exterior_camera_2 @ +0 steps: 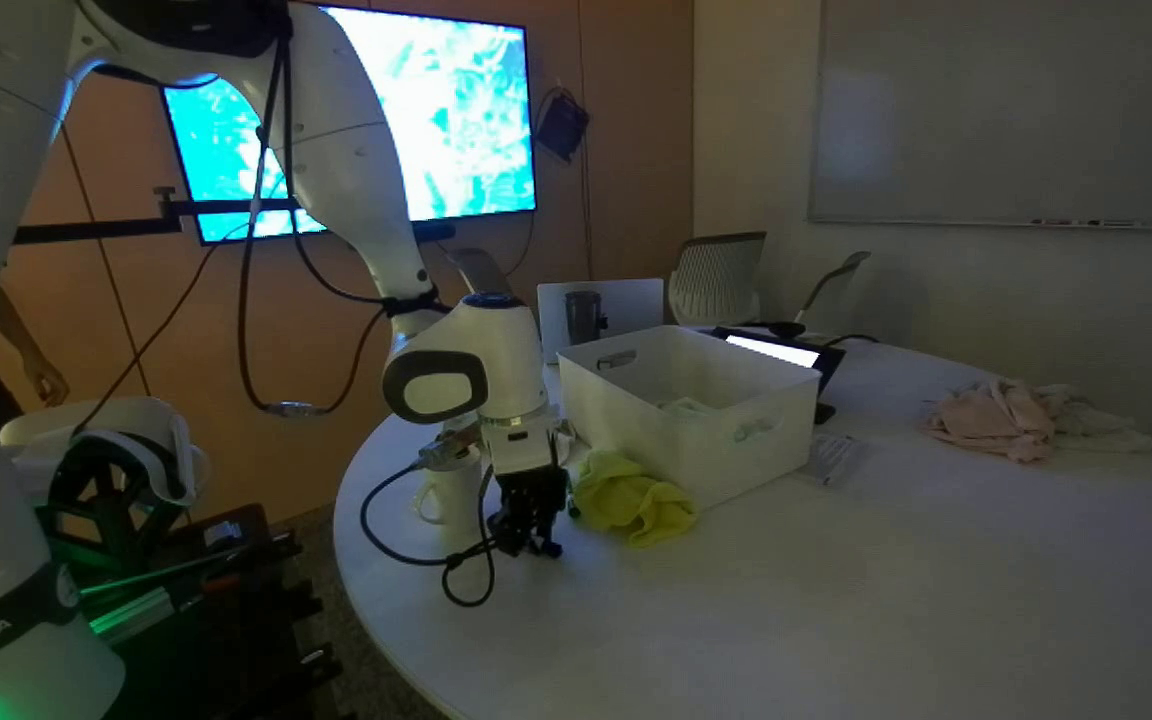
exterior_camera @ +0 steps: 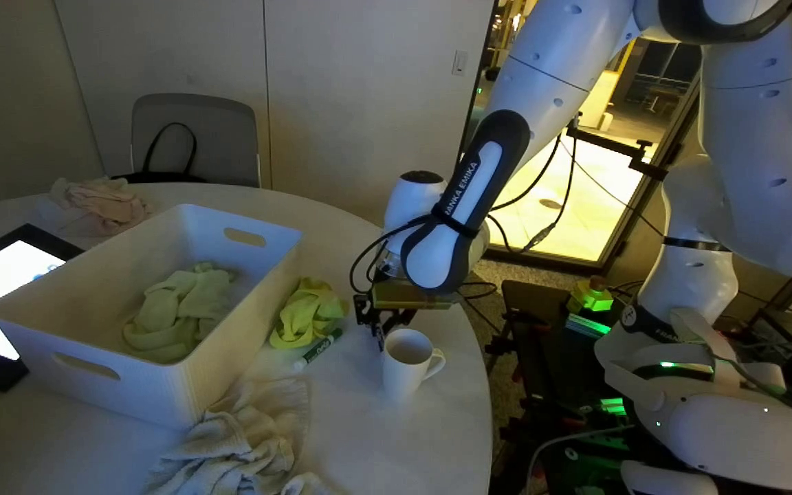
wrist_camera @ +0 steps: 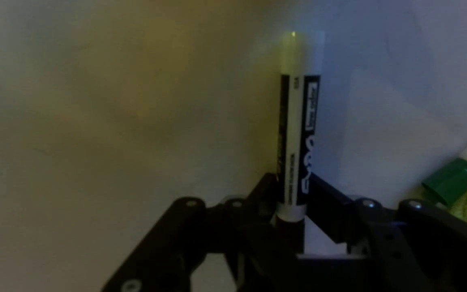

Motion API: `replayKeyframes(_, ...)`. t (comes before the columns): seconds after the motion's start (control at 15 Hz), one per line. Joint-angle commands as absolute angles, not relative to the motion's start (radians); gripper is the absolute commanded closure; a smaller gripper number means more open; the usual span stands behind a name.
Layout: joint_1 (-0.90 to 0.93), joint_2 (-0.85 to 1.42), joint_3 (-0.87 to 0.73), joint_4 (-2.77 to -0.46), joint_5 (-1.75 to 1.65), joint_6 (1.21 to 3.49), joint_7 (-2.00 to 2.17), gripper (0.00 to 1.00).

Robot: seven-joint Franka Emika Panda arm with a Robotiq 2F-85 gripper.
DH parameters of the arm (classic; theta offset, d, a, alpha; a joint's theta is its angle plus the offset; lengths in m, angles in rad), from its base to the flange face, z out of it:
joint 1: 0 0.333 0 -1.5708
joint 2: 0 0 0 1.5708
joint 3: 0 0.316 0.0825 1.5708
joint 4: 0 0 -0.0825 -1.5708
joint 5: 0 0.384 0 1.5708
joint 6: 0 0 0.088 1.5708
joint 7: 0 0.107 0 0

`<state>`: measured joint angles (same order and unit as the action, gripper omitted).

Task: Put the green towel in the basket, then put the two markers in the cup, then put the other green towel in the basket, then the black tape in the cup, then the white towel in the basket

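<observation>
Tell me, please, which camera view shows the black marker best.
The wrist view: the black marker shows large, nearly whole, its "low odor" print readable, held in the gripper. In both exterior views I cannot make it out.

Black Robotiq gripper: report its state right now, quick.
Black Robotiq gripper: closed, holding the slim black-and-white cylindrical marker near one end, as the wrist view shows.
</observation>
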<state>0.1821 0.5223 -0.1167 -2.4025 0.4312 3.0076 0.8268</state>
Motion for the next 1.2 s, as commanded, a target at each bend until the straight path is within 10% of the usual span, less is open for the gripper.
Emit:
replayKeyframes(0.0, 0.240, 0.536, -0.180, -2.398, 0.373, 3.016, 0.871, 0.89)
replayKeyframes(1.13, 0.756, 0.386, -0.750, -2.450, -0.187, 2.942, 1.154, 0.90)
